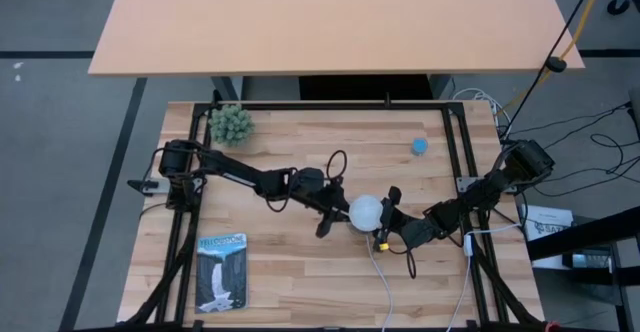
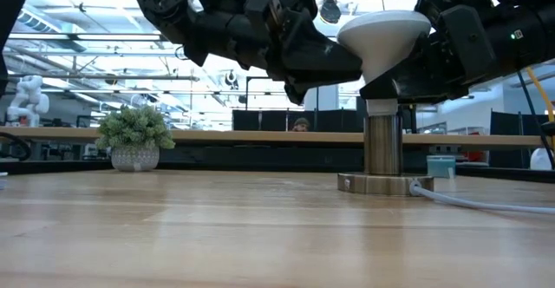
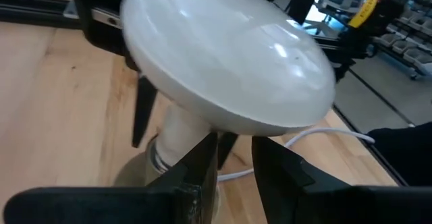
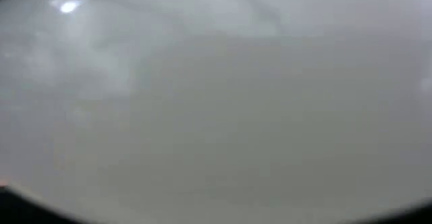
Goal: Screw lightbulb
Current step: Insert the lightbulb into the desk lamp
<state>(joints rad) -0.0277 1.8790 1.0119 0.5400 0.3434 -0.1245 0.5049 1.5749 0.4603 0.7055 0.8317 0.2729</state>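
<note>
The small white lightbulb with a round dome and cone-shaped neck [image 1: 366,210] stands upright near the middle of the pale wooden slatted table [image 1: 300,272], its narrow base seated in the top of a silvery metal cylinder socket [image 2: 382,145] whose round foot rests on the wood with a white cord [image 2: 486,203] running off it. The right gripper [image 1: 388,220] is pressed against the bulb, its dark fingers part open around the neck; its own camera sees only white glass. The left gripper [image 3: 234,158] sits just beside the bulb on the other side, fingers nearly together with a narrow gap, under the dome's edge by the neck; whether they touch it I cannot tell. A small green potted plant [image 1: 231,124] stands at the far left corner, a small blue object [image 1: 419,146] well apart
</note>
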